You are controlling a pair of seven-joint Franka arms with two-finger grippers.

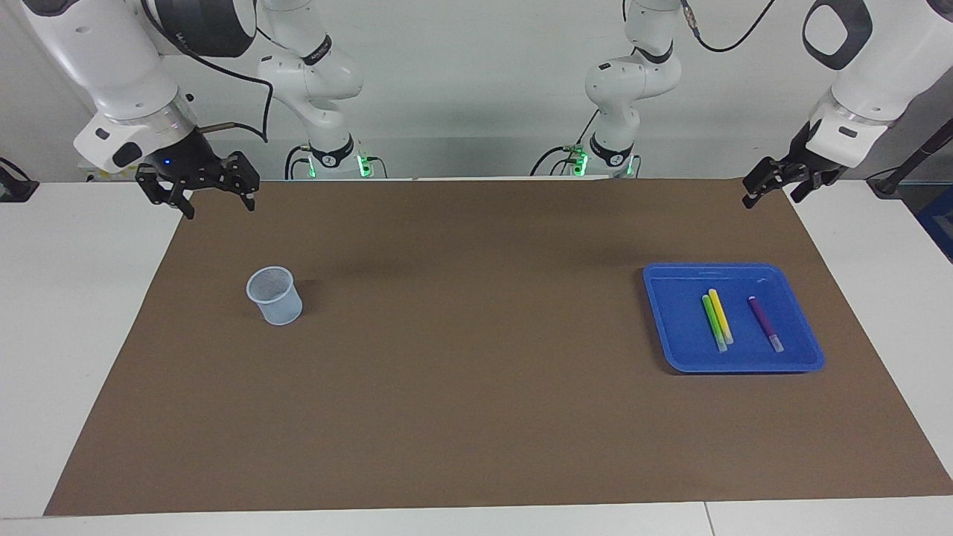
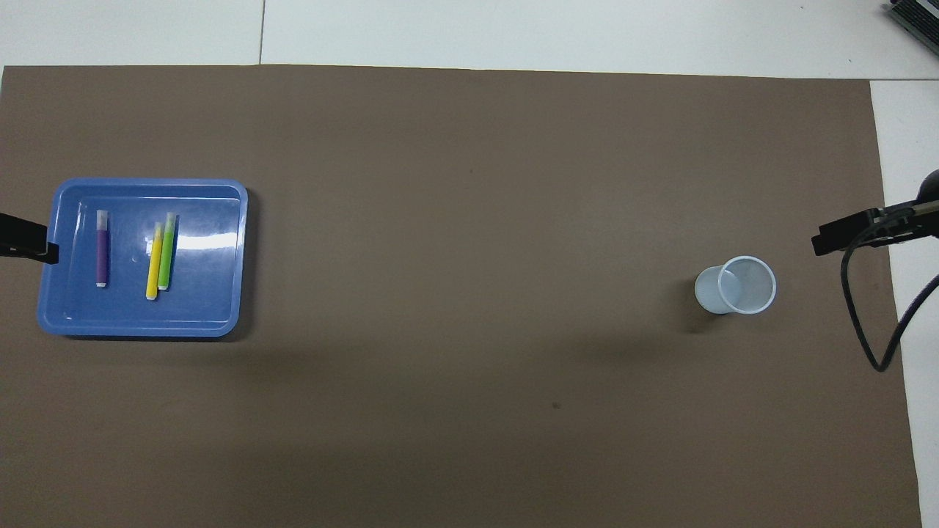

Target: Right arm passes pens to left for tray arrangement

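The right gripper (image 1: pixel 216 199) is raised over the corner of the brown mat (image 1: pixel 476 387) at the right arm's end of the table, close to the robots. Its two fingers are spread wide apart and nothing is held between them or touched by them. A small blue light is lit on the black wrist above it. In the overhead view only a dark tip of this gripper (image 2: pixel 836 238) and a looping black cable are shown at the frame's edge.

The left gripper (image 1: pixel 770 186) is raised over the mat's corner at the left arm's end, also close to the robots. Its fingers are parted and empty, and no object is touched. It is well apart from the tray (image 1: pixel 663 327), which lies farther from the robots than the gripper's spot. In the overhead view only its black tip (image 2: pixel 26 240) is seen, at the frame's edge beside the tray (image 2: pixel 220 323).

All three pens are laid flat in the blue tray. The green pen (image 1: pixel 712 322) and the yellow pen (image 1: pixel 719 316) are side by side and touching; the purple pen (image 1: pixel 765 323) is apart from them, toward the left arm's end. A translucent pale-blue cup (image 1: pixel 275 295) is stood upright on the mat toward the right arm's end.

Dark bands with lettering are seen on the arms, but the writing cannot be read.
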